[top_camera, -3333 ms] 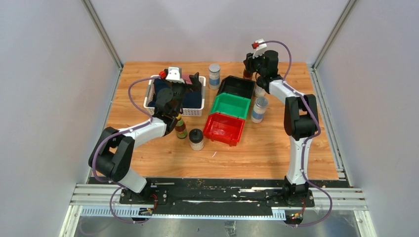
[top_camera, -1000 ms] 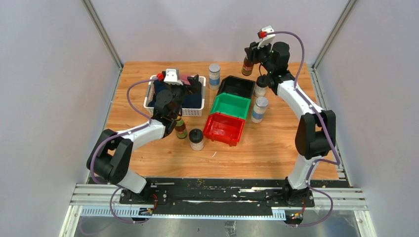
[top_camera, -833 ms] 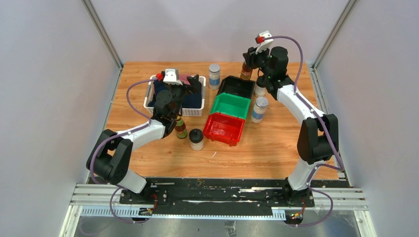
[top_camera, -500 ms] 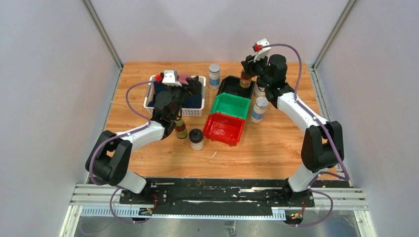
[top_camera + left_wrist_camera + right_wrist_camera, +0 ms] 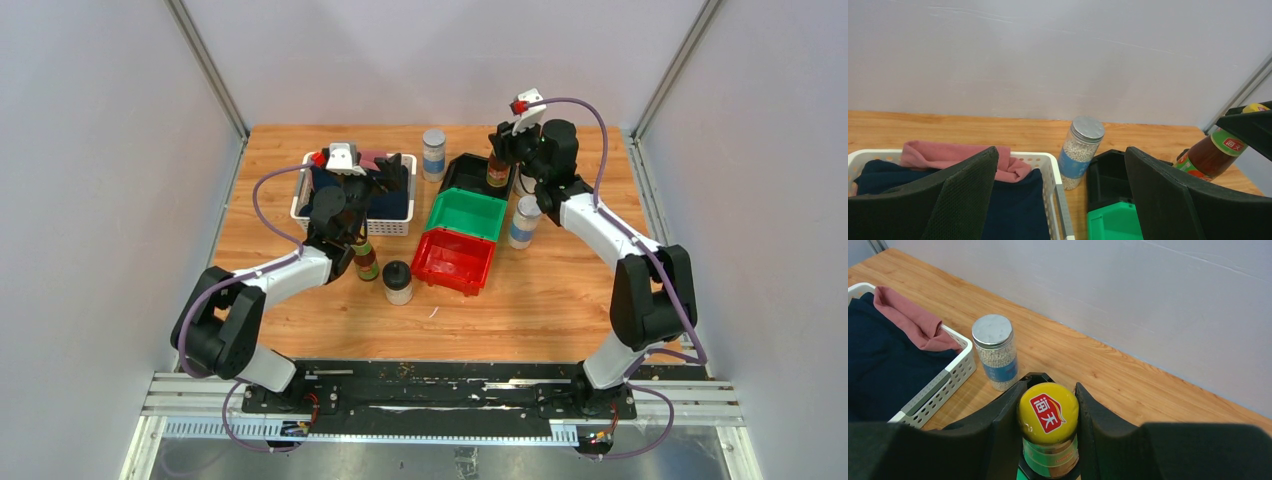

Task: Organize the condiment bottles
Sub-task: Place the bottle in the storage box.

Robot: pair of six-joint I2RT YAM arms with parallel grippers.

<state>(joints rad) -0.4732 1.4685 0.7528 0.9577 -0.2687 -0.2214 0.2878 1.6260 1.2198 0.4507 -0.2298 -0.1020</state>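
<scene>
From above, the wooden table [image 5: 560, 310] stood between grey walls [image 5: 100, 200]; the right gripper [image 5: 499, 152] held a sauce bottle [image 5: 497, 172] over the far black bin [image 5: 470, 180]. Left wrist: the left gripper [image 5: 1060, 200] gaped empty above the white basket [image 5: 1057, 185]. Right wrist: both fingers [image 5: 1003, 427] pressed the bottle's neck.

A white basket [image 5: 390, 227] sits toward the far-left corner of the wooden table [image 5: 560, 300], with dark blue cloth [image 5: 392, 200] and a pink cloth [image 5: 948, 152] bundled inside. Just right of it, a black bin [image 5: 472, 178], green bin [image 5: 465, 215] and red bin [image 5: 452, 260] touch in a slanted row running from the far edge toward mid-table.
</scene>
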